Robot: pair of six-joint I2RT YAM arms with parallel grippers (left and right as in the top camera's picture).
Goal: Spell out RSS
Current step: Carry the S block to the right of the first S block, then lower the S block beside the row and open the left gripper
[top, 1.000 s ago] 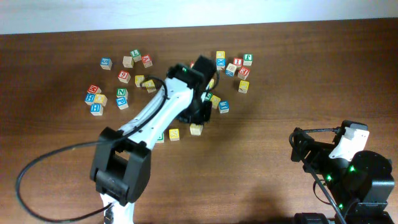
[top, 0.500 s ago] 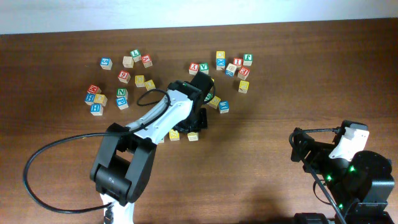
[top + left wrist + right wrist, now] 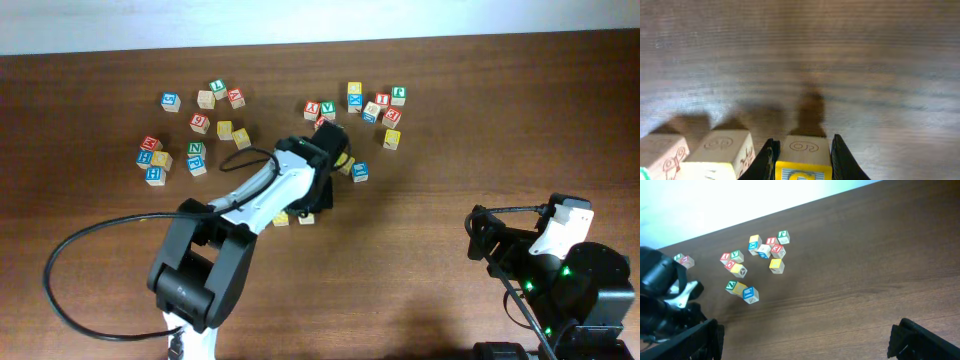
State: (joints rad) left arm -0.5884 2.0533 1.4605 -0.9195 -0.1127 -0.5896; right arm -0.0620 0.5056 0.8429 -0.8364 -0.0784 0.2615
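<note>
My left gripper is shut on a yellow-bordered wooden cube that is low over or on the table. A second yellow-faced cube stands right beside it on the left. A third cube with a bit of green is at the far left edge. In the overhead view the left gripper covers most of this row; only a yellow cube and a pale cube peek out. My right gripper is open and empty, far right of the cubes.
Loose lettered cubes lie in groups at the back: a left group with the green N cube, a back group and a right group. A blue cube lies just right of the left arm. The right arm base sits front right.
My left gripper has moved down, with only a little sideways movement, bringing its cube next to the yellow cube in the row. The right arm has not moved.
</note>
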